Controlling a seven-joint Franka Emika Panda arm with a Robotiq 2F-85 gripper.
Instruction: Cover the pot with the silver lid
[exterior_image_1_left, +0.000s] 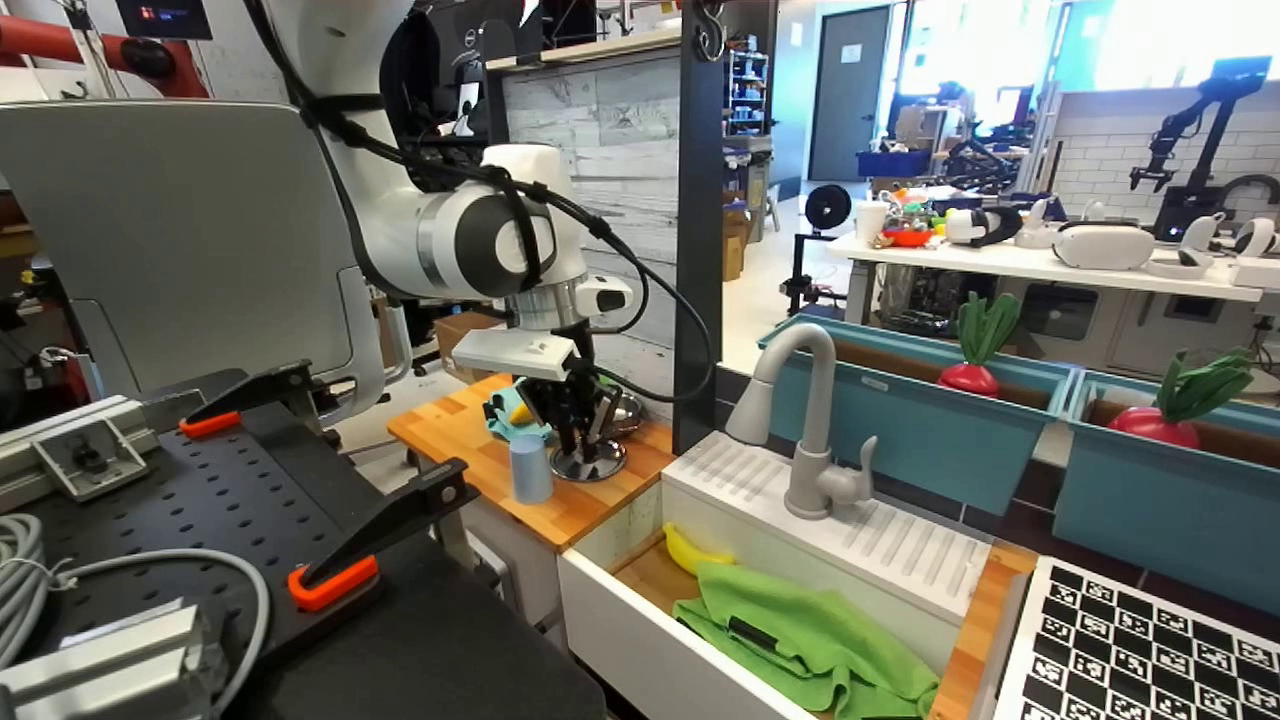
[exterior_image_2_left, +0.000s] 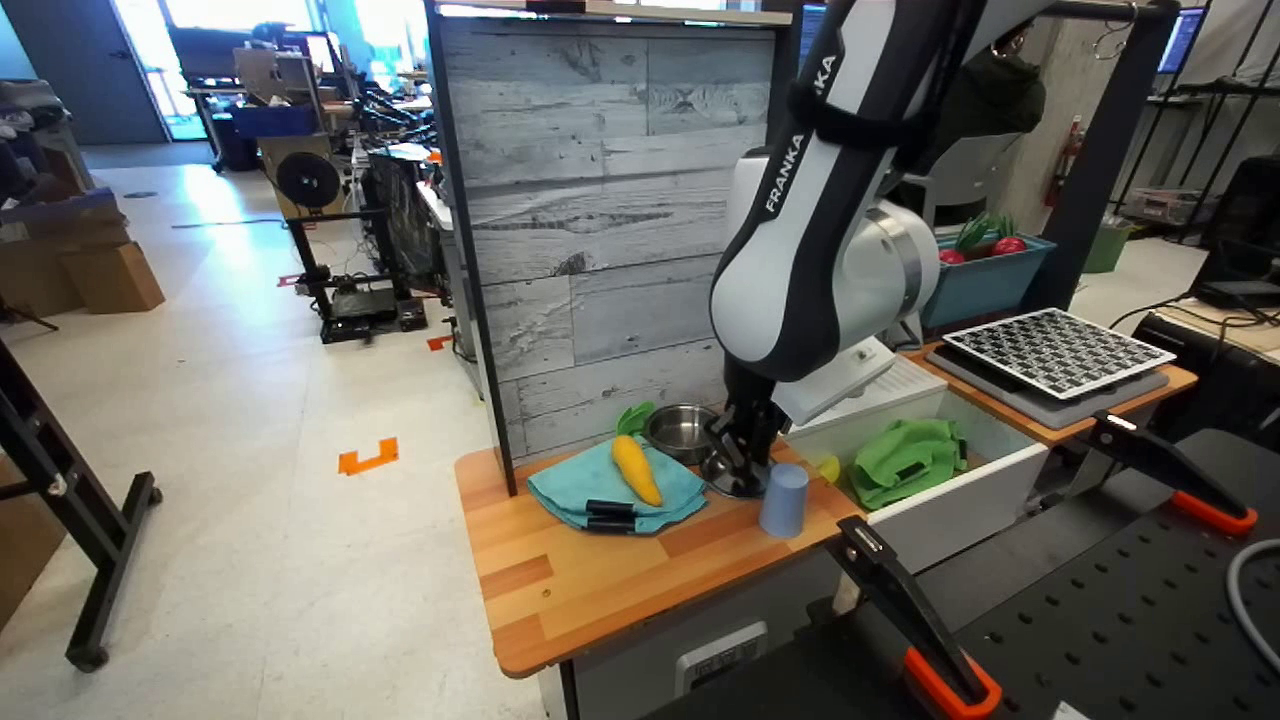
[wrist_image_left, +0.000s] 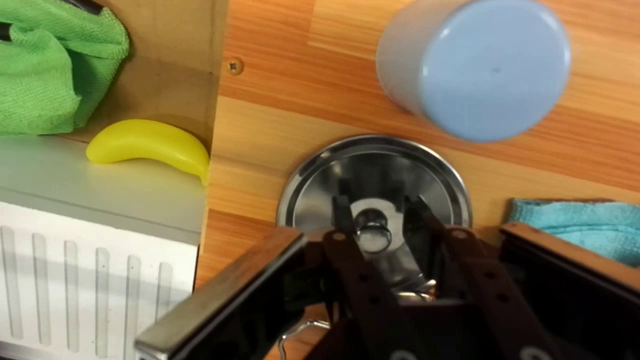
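Note:
The silver lid (wrist_image_left: 320, 185) lies flat on the wooden counter, and it also shows in both exterior views (exterior_image_1_left: 608, 466) (exterior_image_2_left: 718, 476). My gripper (wrist_image_left: 377, 212) points down over it and also shows in both exterior views (exterior_image_1_left: 586, 450) (exterior_image_2_left: 742, 468). The fingers are open, one on each side of the lid's round knob (wrist_image_left: 373, 235), with a visible gap on the right. The silver pot (exterior_image_2_left: 681, 428) stands uncovered behind the lid, near the panel. In an exterior view the pot (exterior_image_1_left: 629, 412) is partly hidden by the gripper. Its wire handle (wrist_image_left: 306, 326) shows in the wrist view.
A blue cup (wrist_image_left: 492, 70) stands close beside the lid. A teal cloth (exterior_image_2_left: 580, 485) with a yellow toy vegetable (exterior_image_2_left: 636, 470) lies beside the pot. The wood-look panel (exterior_image_2_left: 620, 220) rises behind. A sink (exterior_image_1_left: 640, 620) holds a banana (wrist_image_left: 150, 142) and green cloth (exterior_image_1_left: 810, 630).

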